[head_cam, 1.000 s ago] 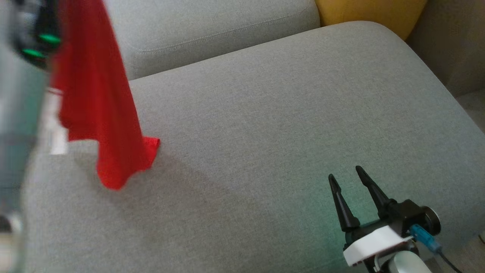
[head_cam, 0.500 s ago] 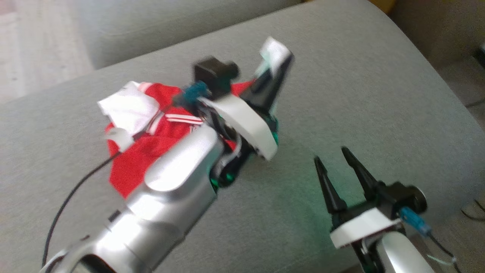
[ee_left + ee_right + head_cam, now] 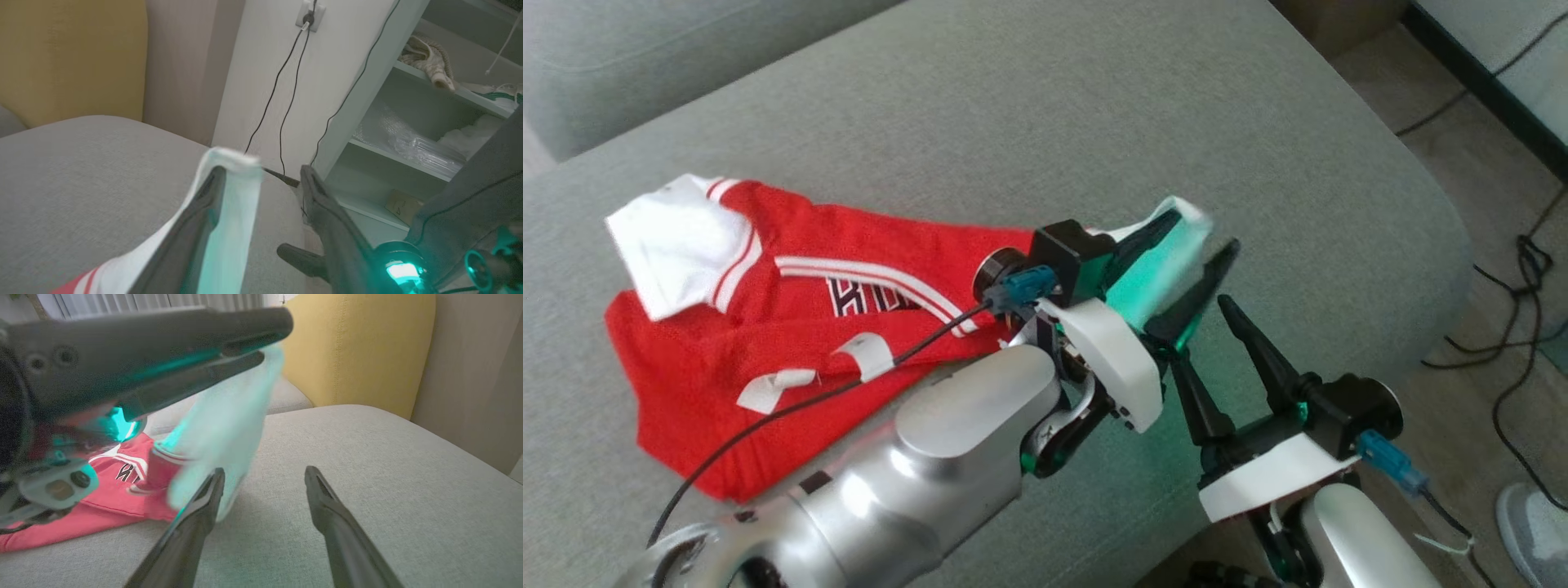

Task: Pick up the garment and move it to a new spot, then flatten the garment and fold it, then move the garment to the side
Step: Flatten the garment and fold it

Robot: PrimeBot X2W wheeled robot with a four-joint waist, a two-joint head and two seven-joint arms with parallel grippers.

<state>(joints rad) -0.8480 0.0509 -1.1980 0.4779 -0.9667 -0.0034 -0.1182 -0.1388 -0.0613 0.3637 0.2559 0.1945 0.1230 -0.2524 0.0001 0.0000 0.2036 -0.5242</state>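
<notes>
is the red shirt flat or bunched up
Bunched: the red shirt lies rumpled, one white sleeve draped over the left gripper.

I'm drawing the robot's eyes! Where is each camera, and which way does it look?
Head view: on the head, looking down at the grey fabric sofa seat and red-and-white jersey; left gripper, right gripper.
Left wrist view: left wrist, facing pale shelves; own fingers.
Right wrist view: right wrist, facing yellow cushion; own fingers.
All share the jersey.
</notes>
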